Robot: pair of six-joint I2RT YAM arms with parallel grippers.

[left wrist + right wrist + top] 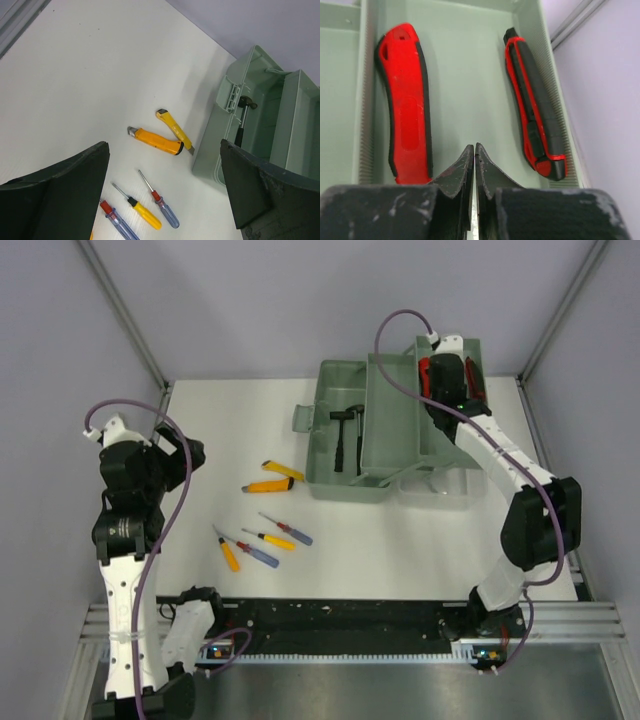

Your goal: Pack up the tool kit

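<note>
1. The right claw (475,159) is pressed together, tips touching and nothing pinched between them. It hovers above the green tray (465,60).
2. Just ahead and to the left of that claw lies a red-handled tool (406,105). Its near end slips out of sight behind the left finger, so I can't really tell if they're touching.
3. Ahead and to the right of the same claw there's a red-and-black knife (536,105), lying along the tray's right wall, apart from the fingers.
4. The left claw (164,144) is spread wide open and holds nothing, hanging above the table (90,85).
5. Right below the gap of that claw are an orange cutter (156,141) and a yellow cutter (174,130), lying close together in a V.
6. Nearer to the left claw than the cutters, still between its fingers, are the screwdrivers (146,216). The overhead view shows four in a loose row.
7. Off past the left claw's right finger sits the open toolbox (206,159), just beside the yellow cutter, with a hammer (243,107) inside.
</note>
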